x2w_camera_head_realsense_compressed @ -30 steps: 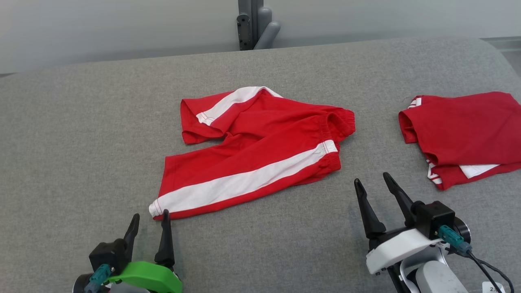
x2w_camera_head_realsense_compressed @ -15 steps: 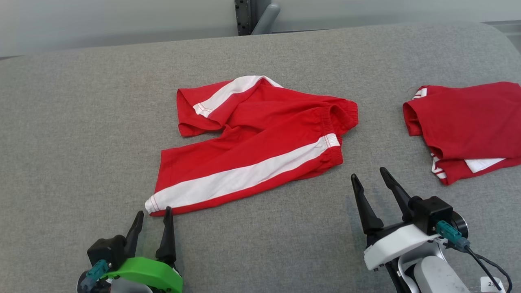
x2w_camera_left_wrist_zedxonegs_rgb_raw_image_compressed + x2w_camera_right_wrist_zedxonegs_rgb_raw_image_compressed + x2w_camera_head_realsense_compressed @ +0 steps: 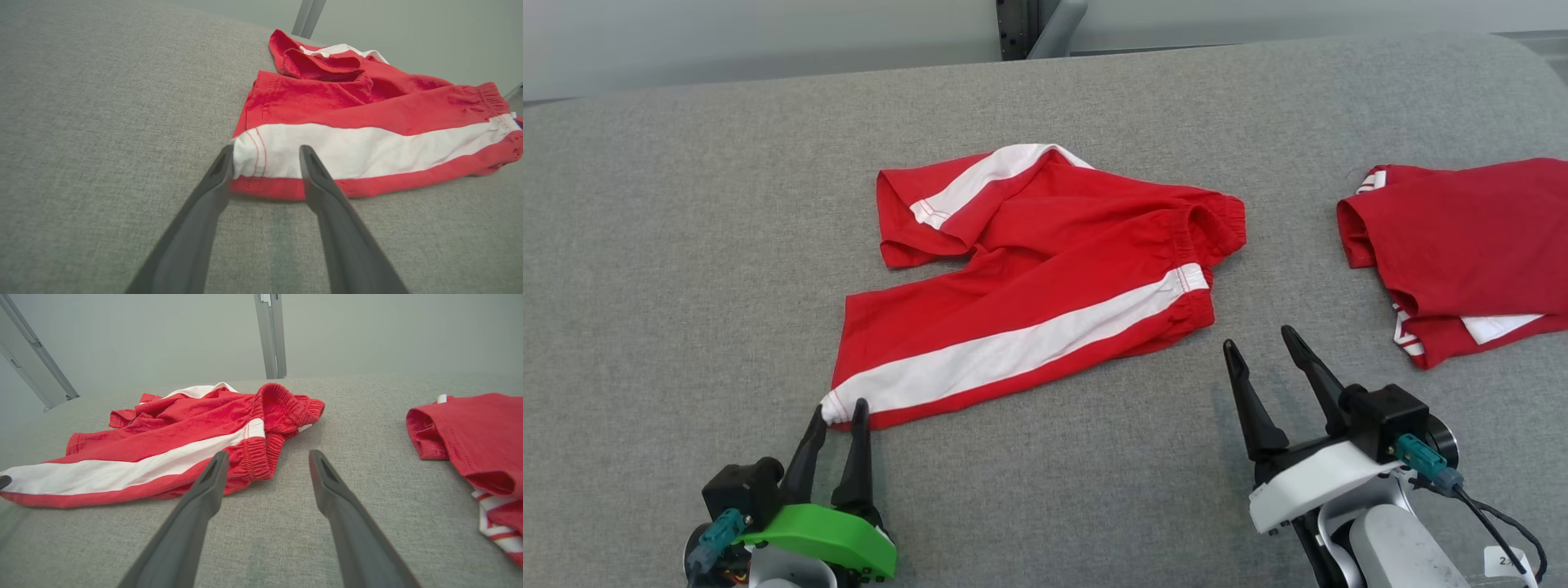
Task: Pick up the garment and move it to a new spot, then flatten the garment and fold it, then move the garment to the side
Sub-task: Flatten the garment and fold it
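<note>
**Worktop point(image 3: 686, 245).** Grey fabric surface. It carries two red garments, well apart.

**Shorts point(image 3: 1029, 278).** Red, with a white stripe point(image 3: 1013, 351) along each leg. They lie near the middle of the worktop, loosely spread and not flat. The waistband point(image 3: 1217, 233) points toward the robot's right and the leg hems toward its left. The far leg is folded over on itself. The near leg lies straight, and its hem corner point(image 3: 261, 163) is the point nearest the robot.

**Left gripper point(image 3: 839, 408).** Low over the worktop at the near leg's hem corner. Jaws apart, with the corner lying in the gap between them. In the left wrist view, one finger point(image 3: 212, 192) has its tip at the hem's outer edge and the other has its tip over the white stripe. The cloth lies flat between them, neither pinched nor lifted.

**Right gripper point(image 3: 1257, 338).** Over bare worktop, just short of the waistband end of the shorts and clear of the cloth. Jaws wide apart, holding nothing.

**Folded garment point(image 3: 1462, 237).** Red with white trim, at the worktop's right edge, to the right of the right gripper.

**Post point(image 3: 1029, 28).** Grey metal upright behind the worktop's far edge.
</note>
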